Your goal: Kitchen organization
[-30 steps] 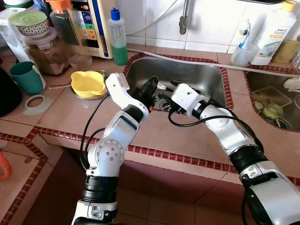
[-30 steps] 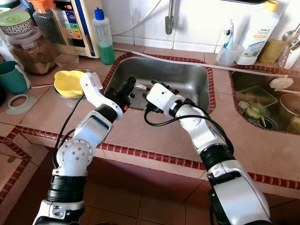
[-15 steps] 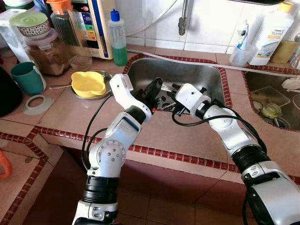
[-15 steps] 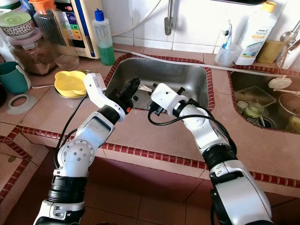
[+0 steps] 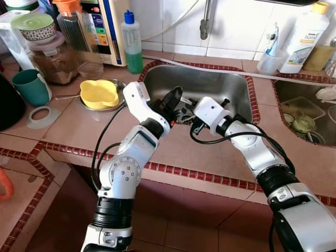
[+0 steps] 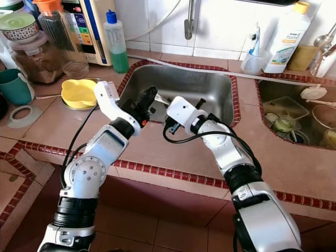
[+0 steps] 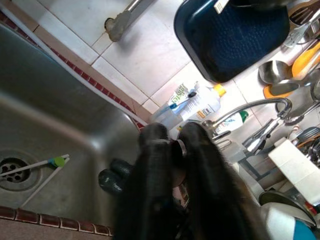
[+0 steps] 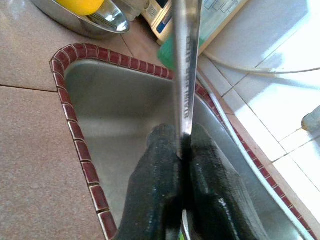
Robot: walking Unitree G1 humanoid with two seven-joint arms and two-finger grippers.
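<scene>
Over the near edge of the steel sink (image 5: pixel 220 86), the right gripper (image 8: pixel 182 150) is clenched on a flat metal utensil handle (image 8: pixel 186 60), probably a knife or spoon, though its working end is out of sight. Its long axis runs straight out from the fingers toward the left gripper (image 7: pixel 172 150). That gripper faces it just beside, its fingers slightly parted with nothing held between them, so it is nearer for any handover.

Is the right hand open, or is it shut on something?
Shut. The right hand pinches a flat metal utensil handle between its fingers above the sink.
</scene>
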